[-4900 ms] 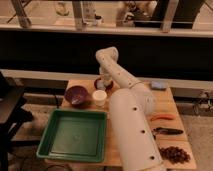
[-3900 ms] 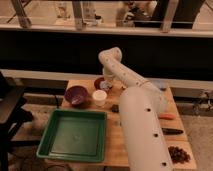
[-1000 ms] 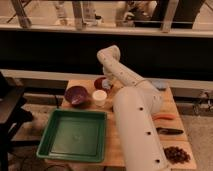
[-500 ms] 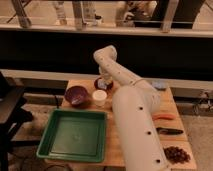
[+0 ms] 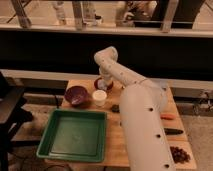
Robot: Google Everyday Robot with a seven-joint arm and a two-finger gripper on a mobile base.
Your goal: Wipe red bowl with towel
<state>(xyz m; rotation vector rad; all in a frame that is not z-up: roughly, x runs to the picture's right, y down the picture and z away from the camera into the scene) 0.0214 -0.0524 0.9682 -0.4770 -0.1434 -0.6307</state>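
Arm: big white robot arm [image 5: 142,125] fills the middle of the shot, reaching from the lower right up and over the wooden table [image 5: 115,145], with the elbow bent above the far edge.
End effector: the end effector [image 5: 104,82] sits at the far end of the table, pointed down right over the small round red bowl. Whether it's wide, narrow or clamped on something, I honestly cannot tell.
Red bowl: the small round red bowl [image 5: 98,83] is at the back of the table, just behind the white cup, mostly hidden by the wrist so only a red rim pokes out on each side.
Towel: can't pick one out; if there's one, it's tucked under the end effector.
Neighbours: white cup [image 5: 99,97] just in front of the red bowl, larger dark purple bowl [image 5: 77,95] to the left of the cup, green plastic tray [image 5: 75,136] on the near-left part of the table.
Right side: an orange carrot-looking thing [image 5: 168,117], a dark tool [image 5: 174,132] and a pile of dark reddish bits [image 5: 180,154] along the right edge, well apart from the action.
Handling guess: bowl looks light, rigid and shallow, so I'd say it'll skate around under a wipe rather than stay put. Gentle downward pressure into the middle seems the safe bet, and the cup is close enough to get bumped.
Progress guess: looks like it's in position over the bowl, wiping either underway or about to start.
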